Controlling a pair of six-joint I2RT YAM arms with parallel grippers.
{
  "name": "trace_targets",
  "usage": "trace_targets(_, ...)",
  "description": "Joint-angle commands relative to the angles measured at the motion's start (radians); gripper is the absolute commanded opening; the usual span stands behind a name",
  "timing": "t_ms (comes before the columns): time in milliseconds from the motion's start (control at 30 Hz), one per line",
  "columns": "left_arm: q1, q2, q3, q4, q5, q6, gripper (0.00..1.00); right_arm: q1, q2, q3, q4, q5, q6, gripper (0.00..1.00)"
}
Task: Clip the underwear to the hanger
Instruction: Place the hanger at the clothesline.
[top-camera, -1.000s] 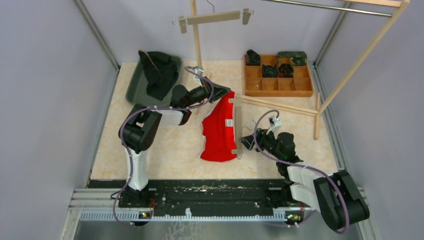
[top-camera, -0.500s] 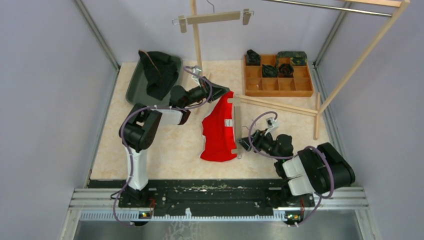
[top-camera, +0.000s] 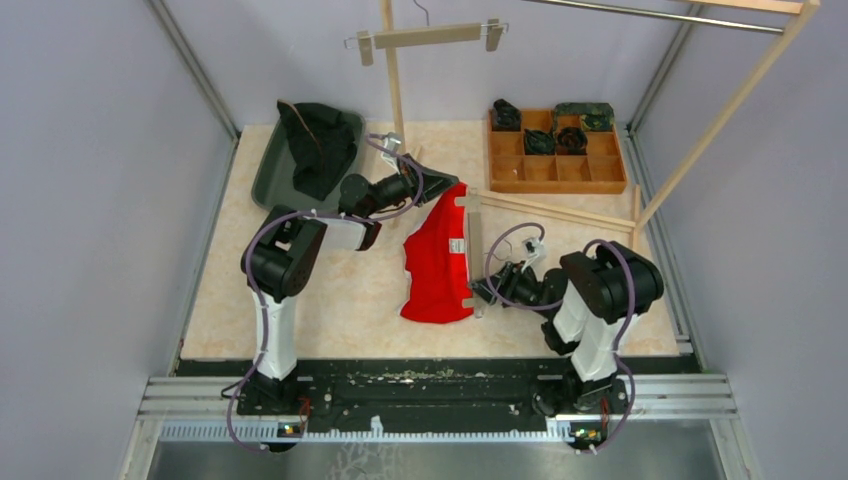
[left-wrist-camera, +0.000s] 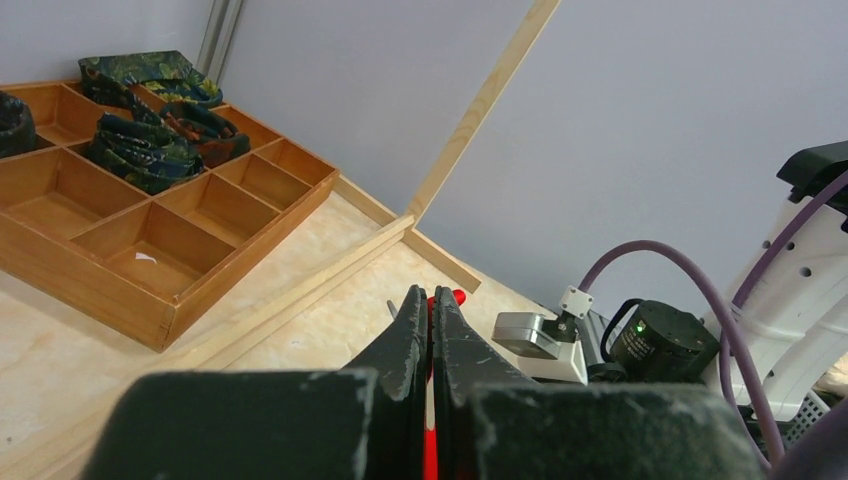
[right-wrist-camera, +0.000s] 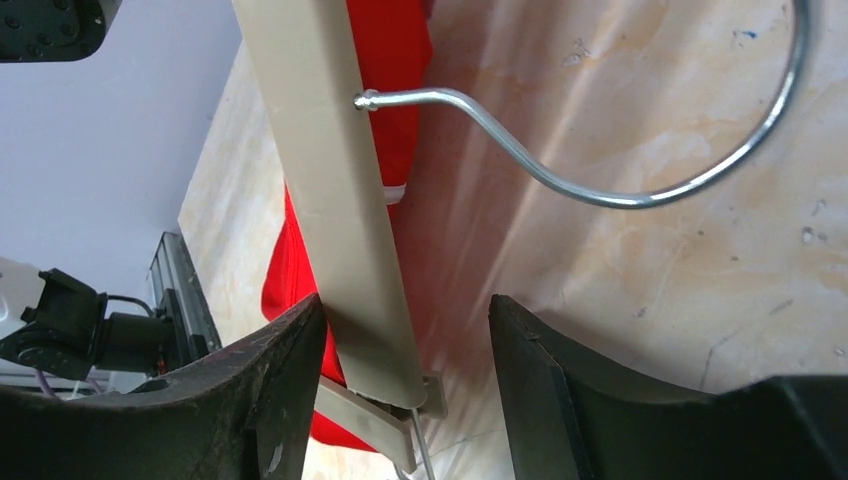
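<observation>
1. Red underwear is held at a slope over the marbled table, with the wooden hanger lying along its right edge.
2. At the far corner, the left gripper is pinched tight on the underwear; red cloth shows between its fingers.
3. Nearer, the right gripper stands parted, jaws either side of the hanger's near end, beside the clip.
4. Its wire hook curves over bare table.

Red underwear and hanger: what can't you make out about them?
- Left wrist view: the left fingers hide the red underwear except a sliver between them.
- Right wrist view: the right fingers and bottom edge cut off the near clip of the hanger.
- Top view: clips too small to tell whether they grip cloth.
</observation>
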Motion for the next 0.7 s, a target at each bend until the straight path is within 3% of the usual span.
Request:
trace_targets(0, 0.007, -0.006, 0.017, 0.082, 0.003, -0.017, 0.0, 0.02, 0.007, 0.03, 0.208, -0.004, -0.015, 0.59)
trace_targets(167, 0.007, 0.002, 0.015, 0.105, 0.003, -0.037, 0.0, 0.023, 0.024, 0.053, 0.208, -0.008, -0.018, 0.46)
trace_targets(367, 0.01, -0.002, 0.004, 0.1, -0.001, -0.031, 0.0, 0.029, 0.018, 0.053, 0.209, 0.005, -0.028, 0.15)
trace_targets(667, 0.044, -0.006, -0.069, 0.125, -0.061, -0.038, 0.0, 0.029, -0.092, -0.016, 0.206, 0.041, -0.043, 0.06)
